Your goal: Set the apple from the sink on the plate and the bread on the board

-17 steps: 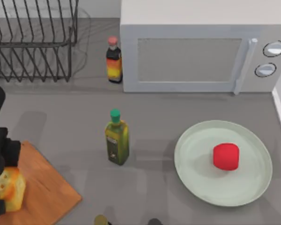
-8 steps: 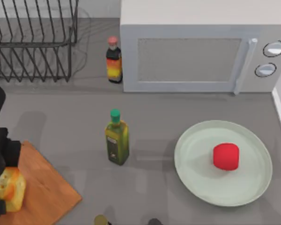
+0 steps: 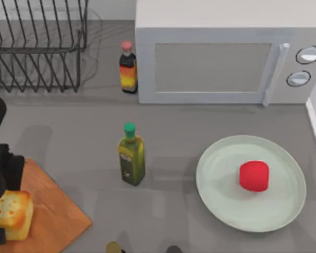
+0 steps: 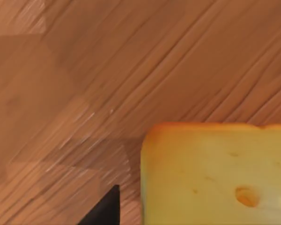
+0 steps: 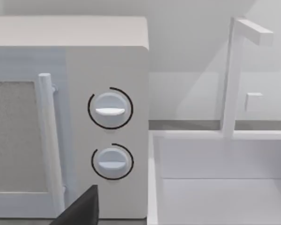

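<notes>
Orange-brown wood grain was most of what my left wrist camera saw, with the bread (image 4: pixel 215 176) sitting flat on the board (image 4: pixel 84 70). From above, the bread (image 3: pixel 11 213) lay on the board (image 3: pixel 52 211), which sat at the table's left edge, well to the left of the olive oil bottle (image 3: pixel 131 161). My left gripper (image 3: pixel 1 203) was right around the loaf: one dark finger just behind it and another peeking out just in front of it. The fingers looked let go, standing a bit apart from the crust rather than squeezing it, and one fingertip (image 4: pixel 103 208) showed beside the loaf with a strip of wood between them.

The apple (image 3: pixel 254 175) rested on the plate (image 3: pixel 221 184), a little right of the plate's centre, and the plate sat well to the right of the oil bottle. Behind the plate stood the microwave (image 3: pixel 226 58), with a sauce bottle (image 3: pixel 128 67) just beside its left front corner and a wire dish rack (image 3: pixel 37 47) further left of that.

My right gripper (image 5: pixel 77 211) was parked facing the microwave's dials (image 5: pixel 110 110), with the white sink (image 5: pixel 225 187) right next to the microwave. Whether its fingers were apart or closed, I couldn't tell.
</notes>
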`<state>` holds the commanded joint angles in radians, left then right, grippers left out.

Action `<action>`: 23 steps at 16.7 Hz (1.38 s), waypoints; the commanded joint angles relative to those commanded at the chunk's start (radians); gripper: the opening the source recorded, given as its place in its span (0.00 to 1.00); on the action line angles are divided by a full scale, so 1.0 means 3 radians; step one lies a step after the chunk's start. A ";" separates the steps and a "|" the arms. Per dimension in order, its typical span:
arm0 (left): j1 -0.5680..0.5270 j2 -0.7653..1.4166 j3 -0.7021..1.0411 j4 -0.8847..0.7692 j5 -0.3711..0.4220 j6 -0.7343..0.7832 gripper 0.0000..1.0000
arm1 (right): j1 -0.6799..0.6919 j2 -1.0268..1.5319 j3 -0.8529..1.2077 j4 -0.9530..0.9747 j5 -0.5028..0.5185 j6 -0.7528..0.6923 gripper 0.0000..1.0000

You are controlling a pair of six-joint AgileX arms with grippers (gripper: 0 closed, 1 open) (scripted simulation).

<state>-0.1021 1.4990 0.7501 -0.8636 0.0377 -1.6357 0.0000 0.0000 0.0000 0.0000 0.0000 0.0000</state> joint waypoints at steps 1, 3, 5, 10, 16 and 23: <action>0.0000 0.0000 0.0000 0.0000 0.0000 0.0000 1.00 | 0.0000 0.0000 0.0000 0.0000 0.0000 0.0000 1.00; 0.0000 0.0000 0.0000 0.0000 0.0000 0.0000 1.00 | 0.0000 0.0000 0.0000 0.0000 0.0000 0.0000 1.00; 0.0000 0.0000 0.0000 0.0000 0.0000 0.0000 1.00 | 0.0000 0.0000 0.0000 0.0000 0.0000 0.0000 1.00; 0.0002 -0.0040 -0.0007 0.0022 -0.0004 0.0036 1.00 | 0.0000 0.0000 0.0000 0.0000 0.0000 0.0000 1.00; 0.0068 -0.0893 -0.0435 0.0533 -0.0056 0.0942 1.00 | 0.0000 0.0000 0.0000 0.0000 0.0000 0.0000 1.00; 0.0214 -0.2985 -0.1457 0.1607 -0.0118 0.3394 1.00 | 0.0000 0.0000 0.0000 0.0000 0.0000 0.0000 1.00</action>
<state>-0.0379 0.6035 0.3129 -0.3814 0.0023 -0.6176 0.0000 0.0000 0.0000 0.0000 0.0000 0.0000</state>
